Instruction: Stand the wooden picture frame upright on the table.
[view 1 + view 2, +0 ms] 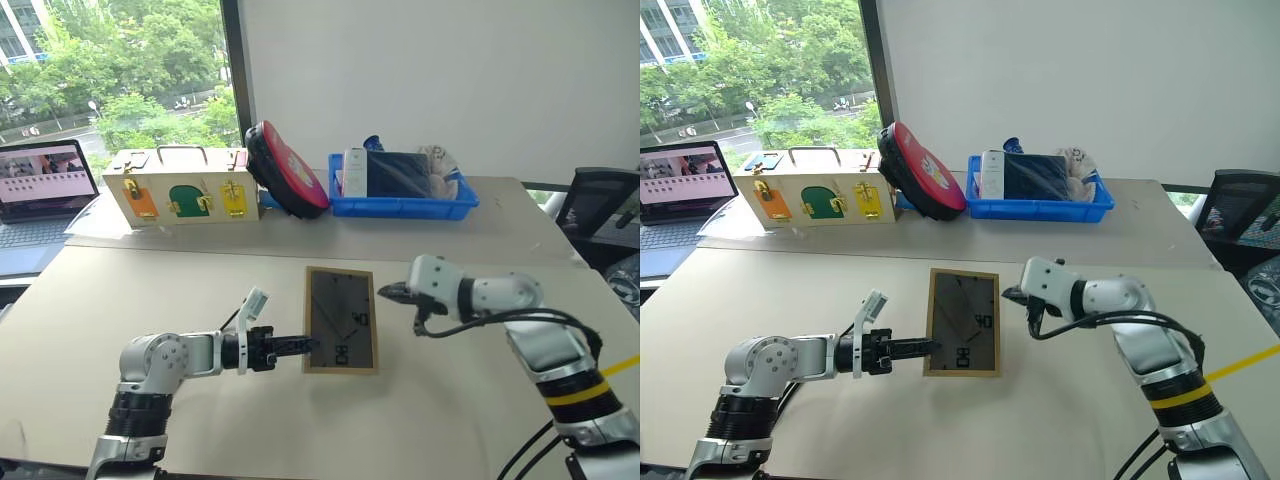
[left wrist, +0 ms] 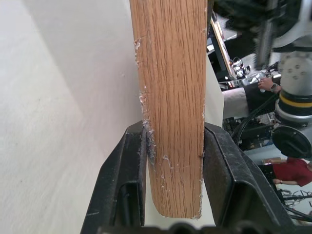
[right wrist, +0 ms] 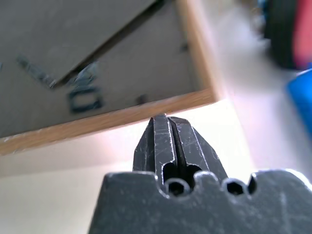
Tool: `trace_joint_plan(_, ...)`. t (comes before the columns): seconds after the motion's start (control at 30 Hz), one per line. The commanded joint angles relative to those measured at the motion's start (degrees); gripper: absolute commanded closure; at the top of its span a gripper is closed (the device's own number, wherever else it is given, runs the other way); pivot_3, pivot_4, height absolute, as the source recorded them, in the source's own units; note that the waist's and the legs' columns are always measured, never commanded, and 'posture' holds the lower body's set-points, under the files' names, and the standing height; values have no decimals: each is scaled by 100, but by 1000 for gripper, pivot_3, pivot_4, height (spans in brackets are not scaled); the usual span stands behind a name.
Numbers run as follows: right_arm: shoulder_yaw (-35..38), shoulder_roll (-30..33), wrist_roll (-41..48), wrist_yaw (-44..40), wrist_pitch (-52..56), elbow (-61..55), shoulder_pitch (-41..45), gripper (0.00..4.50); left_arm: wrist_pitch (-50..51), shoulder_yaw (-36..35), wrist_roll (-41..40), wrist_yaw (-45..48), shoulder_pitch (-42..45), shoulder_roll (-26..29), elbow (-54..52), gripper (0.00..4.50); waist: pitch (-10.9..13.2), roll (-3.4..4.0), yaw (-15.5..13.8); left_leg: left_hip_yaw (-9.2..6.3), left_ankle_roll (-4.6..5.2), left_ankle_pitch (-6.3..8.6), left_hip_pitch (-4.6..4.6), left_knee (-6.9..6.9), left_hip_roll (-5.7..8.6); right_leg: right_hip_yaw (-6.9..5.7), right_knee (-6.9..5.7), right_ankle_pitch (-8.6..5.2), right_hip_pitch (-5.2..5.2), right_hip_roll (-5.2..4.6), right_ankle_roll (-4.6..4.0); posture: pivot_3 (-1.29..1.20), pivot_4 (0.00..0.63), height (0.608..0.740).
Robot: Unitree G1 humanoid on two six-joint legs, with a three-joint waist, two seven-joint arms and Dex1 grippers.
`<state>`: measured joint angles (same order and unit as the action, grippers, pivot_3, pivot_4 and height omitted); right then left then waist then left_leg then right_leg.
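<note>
- The wooden picture frame is seen near the middle of the desk, its dark grey back with black markings turned toward the camera.
- The frame's left edge is clamped between the two black fingers of the left end effector, as the left wrist view shows: one finger is pressed on each face of the light wood.
- Whether the frame's lower edge is touching the desk cannot be told.
- The right end effector is held just beside the frame's upper right corner, apart from it, with its fingers pressed fully together and nothing between them.
- Along the far edge of the desk, a cream wooden box with coloured latches is placed toward the left, with a round red and black object leaning against its right end.
- A blue tray holding several items is set to the right of that object.
- A laptop is open at the far left.
</note>
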<state>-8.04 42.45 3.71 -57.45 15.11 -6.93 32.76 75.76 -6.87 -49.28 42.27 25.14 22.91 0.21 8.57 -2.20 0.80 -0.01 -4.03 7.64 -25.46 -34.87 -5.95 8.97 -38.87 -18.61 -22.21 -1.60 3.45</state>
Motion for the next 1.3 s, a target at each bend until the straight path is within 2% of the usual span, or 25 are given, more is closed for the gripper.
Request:
trace_joint_plan(0.03, 330, 118, 409, -137, 408, -374, 234, 4500, -110, -157, -111, -27, 217, -80, 64, 3365, 0, -1, 1, 0, 0, 0, 0, 1, 0, 0, 0, 0, 0, 0, 0, 0, 150, 710)
trace_joint_plan(0.17, 358, 87, 1425, -497, 1604, -1145, 325, 4500, -65, -230, -211, -49, 437, -231, 262, 3365, 12, 5, 1, -1, 0, 0, -8, 2, 0, 0, 0, 0, -5, 0, -1, 0, 150, 710)
trace_joint_plan(0.3, -11, -113, 1043, -314, 1261, -688, 369, 4500, 83, -223, -342, -6, 548, -310, 200, 3365, 13, 3, 3, -5, 0, 0, -9, 5, 0, -5, 1, -1, -5, 0, -2, 0, 150, 710)
trace_joint_plan(0.5, -38, -251, 835, -317, 786, 254, 807, 4500, 321, -307, -648, 41, 565, -252, -69, 3365, 33, 11, 9, -4, 0, 0, -13, 3, 1, -5, 1, -1, -9, 0, -2, 0, 150, 710)
trace_joint_plan(0.63, -37, -273, 856, -414, 683, 582, 981, 4500, 305, -302, -689, -18, 532, -236, -92, 3365, 34, 11, 7, -5, 0, 0, -12, 9, 0, -7, 1, -1, -9, 0, -3, 0, 150, 710)
trace_joint_plan(0.67, 124, -342, 1186, -462, 1056, 570, 1073, 4500, 286, -292, -684, -26, 510, -230, -104, 3365, 35, 11, 7, -5, 0, 0, -12, 9, 0, -7, 2, -1, -9, 0, -3, 0, 150, 710)
trace_joint_plan(0.77, 461, -342, 2069, -745, 2069, 325, 1203, 3604, 234, -281, -662, -65, 466, -238, -123, 3366, 42, 13, 6, -5, 0, 0, -13, 9, 0, -7, 2, -1, -9, 0, -4, 0, 150, 710)
trace_joint_plan(0.83, 494, -286, 2267, -803, 2369, 245, 1199, 3080, 224, -271, -666, -57, 443, -243, -147, 3366, 43, 14, 4, -6, 0, 0, -13, 9, 0, -8, 1, 0, -8, 0, -4, 0, 150, 710)
trace_joint_plan(0.9, 518, -272, 2390, -770, 2599, 238, 1202, 2225, 210, -246, -665, -31, 433, -238, -160, 3366, 43, 14, 5, -7, 0, 0, -13, 9, 0, -9, 2, 0, -8, 0, -4, 0, 150, 710)
trace_joint_plan(0.93, 544, -291, 2475, -703, 2813, 263, 1213, 2079, 197, -236, -657, -23, 435, -238, -157, 3366, 43, 14, 7, -7, 0, 0, -13, 8, 0, -9, 2, 0, -8, 0, -4, 0, 150, 710)
trace_joint_plan(0.97, 533, -310, 2491, -667, 2880, 304, 1218, 1576, 187, -228, -652, -21, 437, -240, -156, 3366, 43, 14, 8, -7, 0, 0, -13, 8, 0, -9, 2, 0, -8, 0, -4, 0, 150, 710)
trace_joint_plan(1.0, 512, -323, 2489, -645, 2922, 340, 1221, 1416, 178, -223, -648, -19, 438, -242, -157, 3366, 43, 14, 8, -7, 0, 0, -14, 7, 0, -9, 2, 0, -8, 0, -4, 0, 150, 710)
trace_joint_plan(1.03, 469, -333, 2470, -626, 2958, 382, 1217, 931, 169, -220, -646, -17, 438, -244, -158, 3366, 43, 14, 10, -7, 0, 0, -13, 7, 0, -9, 2, 0, -8, 0, -4, 0, 150, 710)
trace_joint_plan(1.07, 414, -339, 2448, -633, 2969, 410, 1202, 643, 159, -214, -642, -16, 440, -247, -159, 3366, 43, 14, 12, -7, 0, 0, -14, 7, 0, -9, 2, 0, -9, 0, -4, 0, 150, 710)
trace_joint_plan(1.3, 53, -486, 2408, -650, 3093, 367, 1182, 643, 105, -194, -625, -34, 430, -239, -169, 3366, 44, 14, 25, -7, 0, 0, -14, 9, 0, -9, 2, -1, -10, 0, -4, 0, 150, 710)
